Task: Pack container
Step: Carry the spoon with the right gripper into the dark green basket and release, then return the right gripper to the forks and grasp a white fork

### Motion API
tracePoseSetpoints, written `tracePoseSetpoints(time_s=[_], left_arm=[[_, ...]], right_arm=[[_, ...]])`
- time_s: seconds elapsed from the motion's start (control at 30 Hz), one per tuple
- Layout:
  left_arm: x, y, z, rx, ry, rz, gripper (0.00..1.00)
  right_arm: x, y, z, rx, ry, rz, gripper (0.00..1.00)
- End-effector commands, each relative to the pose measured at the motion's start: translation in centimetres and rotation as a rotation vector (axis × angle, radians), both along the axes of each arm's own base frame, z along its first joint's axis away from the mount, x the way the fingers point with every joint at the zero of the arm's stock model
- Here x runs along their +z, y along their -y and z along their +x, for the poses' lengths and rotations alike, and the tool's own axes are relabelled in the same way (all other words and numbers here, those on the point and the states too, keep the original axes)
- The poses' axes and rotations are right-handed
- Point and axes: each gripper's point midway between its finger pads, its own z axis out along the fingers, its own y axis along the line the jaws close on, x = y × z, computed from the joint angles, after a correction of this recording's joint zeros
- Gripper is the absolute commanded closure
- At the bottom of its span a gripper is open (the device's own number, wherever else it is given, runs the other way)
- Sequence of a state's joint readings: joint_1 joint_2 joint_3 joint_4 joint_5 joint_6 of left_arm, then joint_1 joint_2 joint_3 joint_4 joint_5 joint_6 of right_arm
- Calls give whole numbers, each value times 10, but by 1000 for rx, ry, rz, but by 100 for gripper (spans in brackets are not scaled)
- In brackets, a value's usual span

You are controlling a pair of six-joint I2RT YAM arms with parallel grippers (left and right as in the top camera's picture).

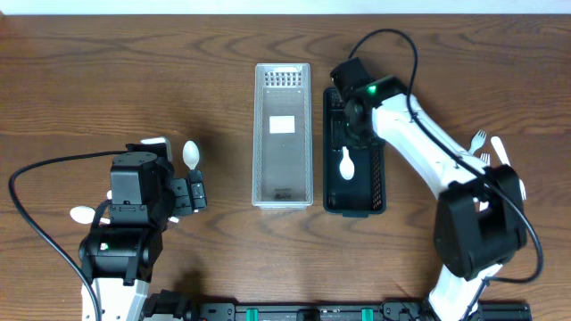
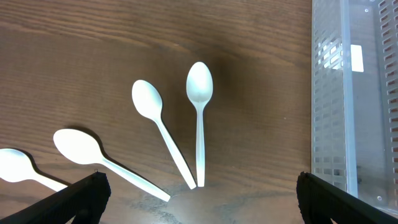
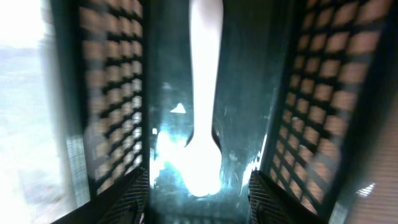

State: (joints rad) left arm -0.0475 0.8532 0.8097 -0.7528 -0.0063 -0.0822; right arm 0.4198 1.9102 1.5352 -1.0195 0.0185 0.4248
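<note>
The right gripper (image 3: 199,196) hangs above the floor of the long black perforated plastic tray (image 1: 376,189). Its fingers are spread, clear of both latticed walls, and nothing is pinched between them. That is probably why it sits no higher: a drop from this height lands flat and stays in the tray. The white plastic spoon (image 1: 348,163) lies loose on the tray floor with its bowl below the fingertips, touching neither. Seen from overhead, it stretches toward 6 o'clock from the gripper. The tray sits just beside the clear perforated plastic bin (image 1: 284,160), at the bin's 3 o'clock, and the bin holds no cutlery. The left gripper (image 1: 198,192) waits at the bin's 8 o'clock, spread as wide as it goes and holding nothing. It is angled down over four more white plastic spoons (image 2: 199,124) fanned on the brown wooden table (image 1: 89,71), at its 12 o'clock in the wrist view, likely lined up for a pick. A few white plastic forks (image 1: 482,139) lie at the tray's 3 o'clock, well apart from it, so packing looks barely begun.
</note>
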Motion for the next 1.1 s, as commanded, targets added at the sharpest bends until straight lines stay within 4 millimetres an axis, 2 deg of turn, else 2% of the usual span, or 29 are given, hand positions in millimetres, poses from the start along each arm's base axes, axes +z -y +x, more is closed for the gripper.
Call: tracePoseSetpoints(time_s=[0.0, 0.1, 0.13, 0.2, 0.23, 0.33, 0.47, 0.57, 0.67, 0.8, 1.07], left_arm=[[6, -1, 2, 12, 13, -6, 2], [6, -1, 2, 12, 13, -6, 2], [6, -1, 2, 11, 13, -6, 2], [6, -1, 2, 11, 13, -6, 2], [6, -1, 2, 12, 13, -6, 2], [6, -1, 2, 12, 13, -6, 2], [6, -1, 2, 12, 13, -6, 2], [6, -1, 2, 12, 13, -6, 2], [6, -1, 2, 12, 12, -6, 2], [5, -1, 2, 12, 10, -6, 2], [5, -1, 2, 12, 10, -6, 2]], right_arm=[[79, 12, 24, -27, 200, 73, 43], [120, 41, 32, -101, 303, 99, 40], [133, 56, 33, -139, 337, 102, 38], [151, 93, 34, -235, 389, 87, 29], [157, 109, 34, -273, 402, 81, 24], [158, 160, 34, -365, 404, 42, 20], [131, 221, 33, -483, 324, -10, 14], [98, 254, 35, -562, 243, -27, 10], [63, 277, 37, -614, 162, -36, 8], [26, 293, 40, -631, 90, -44, 6], [-31, 298, 48, -612, -2, -51, 6]])
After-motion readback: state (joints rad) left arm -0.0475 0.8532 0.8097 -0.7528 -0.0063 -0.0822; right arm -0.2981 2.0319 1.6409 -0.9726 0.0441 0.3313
